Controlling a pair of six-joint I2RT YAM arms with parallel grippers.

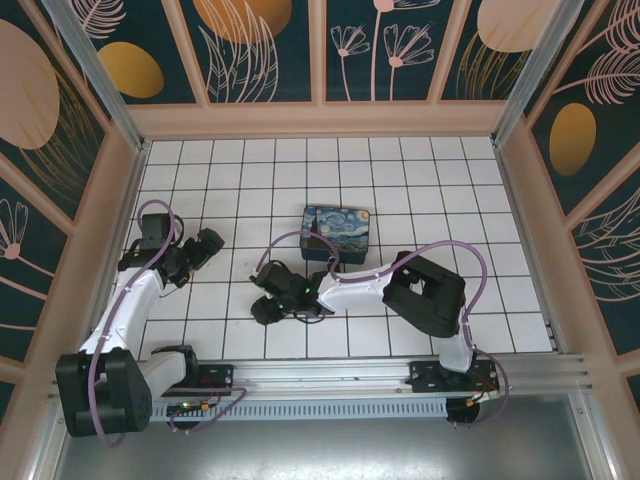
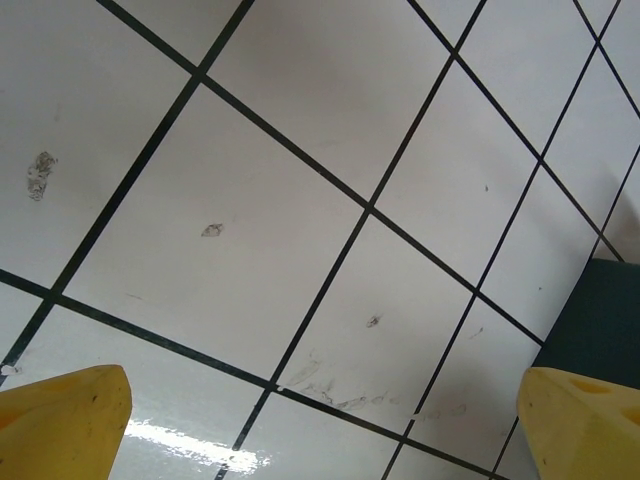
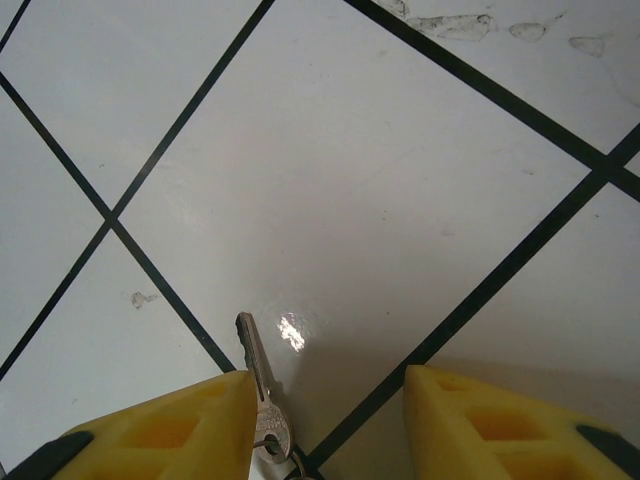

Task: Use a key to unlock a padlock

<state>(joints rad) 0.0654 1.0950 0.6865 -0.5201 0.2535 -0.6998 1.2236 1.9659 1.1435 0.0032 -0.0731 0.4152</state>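
The right gripper (image 3: 328,385) stands half-spread astride the key (image 3: 262,395), which lies flat on the tiled floor (image 3: 380,200) at 7 o'clock in the wrist view, blade toward 12. Shift toward 9 to centre it before closing, as thin flat metal likely skids. The left gripper (image 2: 322,400) hangs spread wide.

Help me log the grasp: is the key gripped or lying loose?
Loose. The key lies on the white tile beside one yellow finger of the right gripper; the jaws stand well apart, not pinching it.
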